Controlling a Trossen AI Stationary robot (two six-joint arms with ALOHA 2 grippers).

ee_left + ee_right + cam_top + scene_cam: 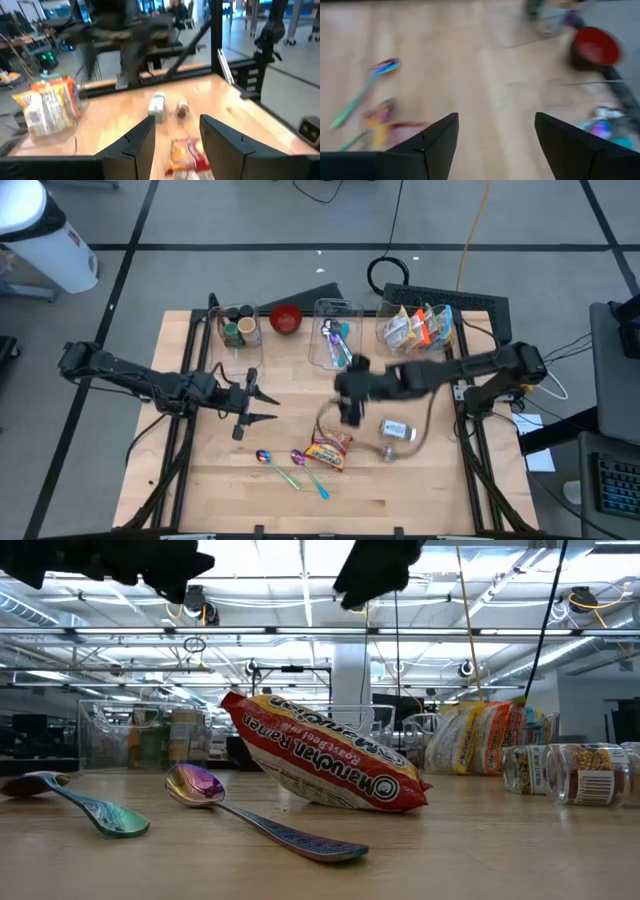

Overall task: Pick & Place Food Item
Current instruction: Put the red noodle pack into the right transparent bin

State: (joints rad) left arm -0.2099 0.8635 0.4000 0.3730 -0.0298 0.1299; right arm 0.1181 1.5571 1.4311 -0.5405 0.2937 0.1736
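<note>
Near the desk's front edge, the ramen packet (330,450) lies just frontward of the right gripper (349,412), jaws wide, empty; left gripper (250,402) part-open, empty, farther

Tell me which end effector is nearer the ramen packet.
Right. The right end effector, open and empty, hovers just above the ramen packet, toward the bins. The left end effector, also empty, sits farther off to the packet's left.
</note>
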